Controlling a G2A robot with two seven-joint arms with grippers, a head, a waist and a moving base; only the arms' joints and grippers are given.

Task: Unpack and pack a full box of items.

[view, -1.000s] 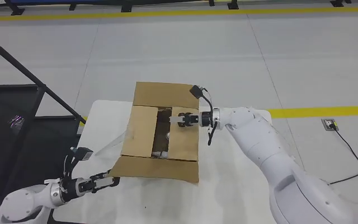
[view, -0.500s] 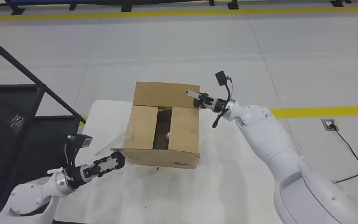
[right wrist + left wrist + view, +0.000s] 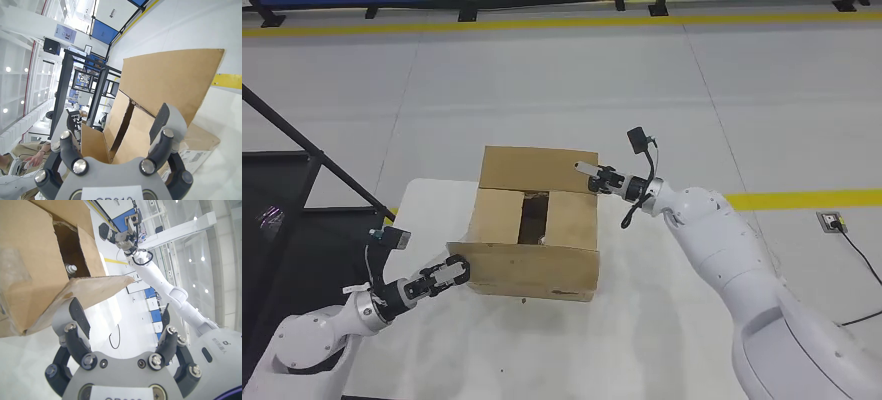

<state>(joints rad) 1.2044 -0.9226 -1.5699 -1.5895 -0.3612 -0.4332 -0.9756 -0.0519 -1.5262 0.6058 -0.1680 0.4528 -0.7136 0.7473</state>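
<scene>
- Pale workshop floor (image 3: 542, 70) marked with yellow lines is seen around a white table (image 3: 662, 330), and the cardboard box (image 3: 532, 278) is set near the table's middle.
- The box is found part-closed: two inner flaps (image 3: 572, 218) are folded across the top with a dark gap left between them, the far flap (image 3: 532, 165) is laid back outward, and the near flap (image 3: 98, 285) is tipped up from the front edge.
- The step in hand is judged to be the folding-in of the near flap, so that the packed box can be shut.
- The left gripper (image 3: 455, 268) is held under the near flap with its fingers spread and nothing grasped; one finger pad (image 3: 78, 313) appears to be pressed against the flap's underside.
- The right gripper (image 3: 587, 168) is placed at the far right corner, just above the far flap, with fingers parted and empty.
- The flap is best pushed broadly from beneath and rolled over its crease, not pinched, so that the box is not shoved along the table.
- The far flap should be brought down only once the near one is laid flat.
- A capped can top (image 3: 70, 268) is seen in the gap; the inner flaps should be kept seated above it.
</scene>
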